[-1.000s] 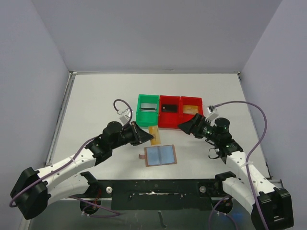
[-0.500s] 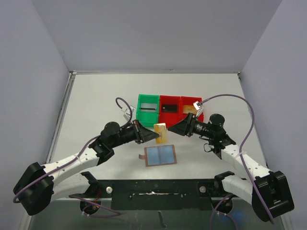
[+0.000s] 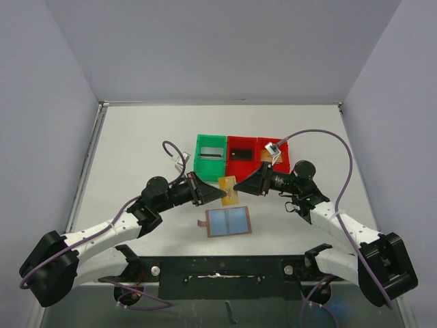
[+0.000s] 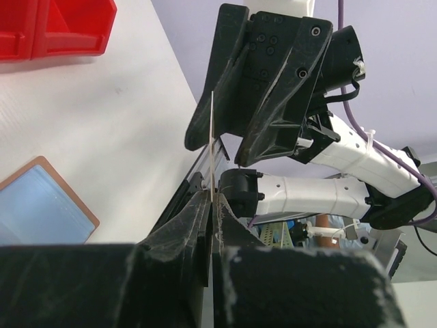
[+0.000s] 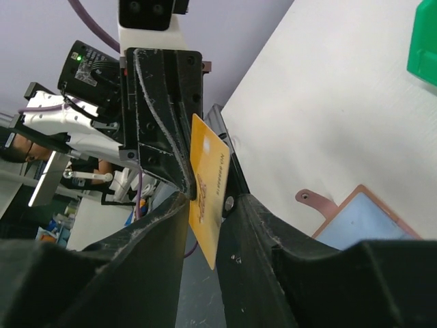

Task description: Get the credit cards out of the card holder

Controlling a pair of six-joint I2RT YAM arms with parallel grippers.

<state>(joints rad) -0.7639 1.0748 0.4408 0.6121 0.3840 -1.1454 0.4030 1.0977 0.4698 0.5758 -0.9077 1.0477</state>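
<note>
A gold credit card [image 3: 230, 189] is held roughly flat above the table, with my left gripper [image 3: 221, 193] shut on its left long edge. In the left wrist view the card [image 4: 213, 137] shows as a thin line rising from the shut fingers [image 4: 214, 198]. My right gripper [image 3: 240, 189] faces it from the right. Its jaws stand on either side of the card [image 5: 212, 167], with a gap still showing on one side [image 5: 210, 199]. The card holder [image 3: 229, 221] lies open on the table below, blue lining up, tab to the left.
Behind the grippers stand a green bin [image 3: 205, 166] with a silvery card [image 3: 212, 153] and two red bins [image 3: 239, 175]. One red bin holds a dark card [image 3: 239, 154], the other a tan one [image 3: 270, 156].
My right gripper has swung left from the red bins to the gold card, and its jaws have narrowed around it. My left gripper has raised the card a little.
</note>
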